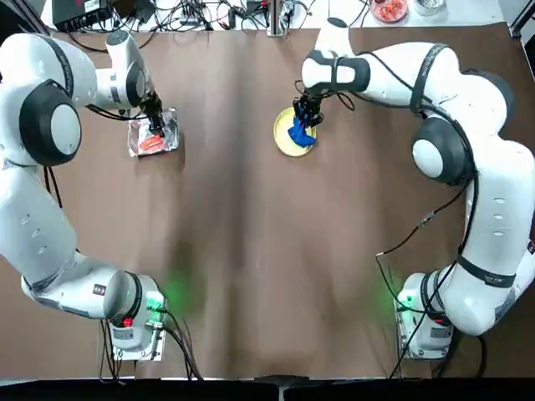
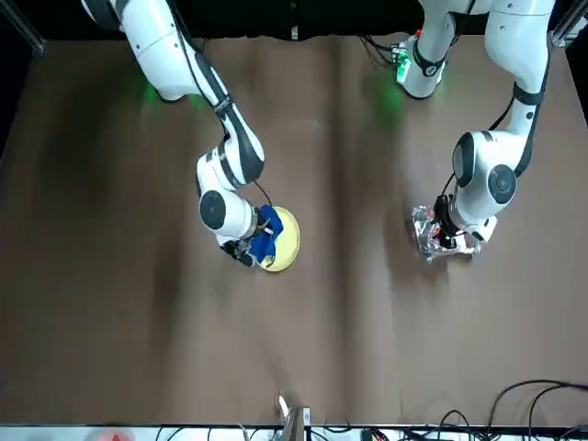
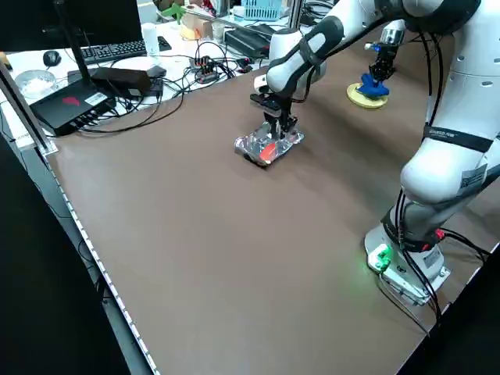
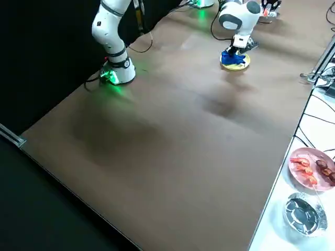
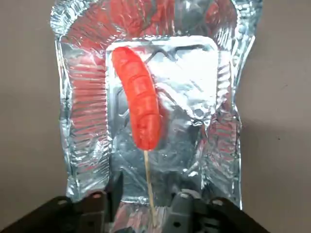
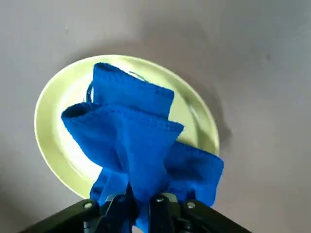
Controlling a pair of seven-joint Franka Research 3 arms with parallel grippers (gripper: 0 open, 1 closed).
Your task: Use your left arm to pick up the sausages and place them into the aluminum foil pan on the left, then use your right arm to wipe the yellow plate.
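The sausage, orange-red on a thin wooden stick, lies in the aluminum foil pan at the table's far left. My left gripper hovers just over the pan's edge, fingers slightly apart either side of the stick, open. In the top view the left gripper stands above the sausage. My right gripper is shut on a bunched blue cloth, which rests on the yellow plate. The plate sits at the far middle of the table.
Cables and electronics line the far edge of the table. A side table holds a pink plate of food and a foil dish. A keyboard and black devices lie beyond the pan in the left side view.
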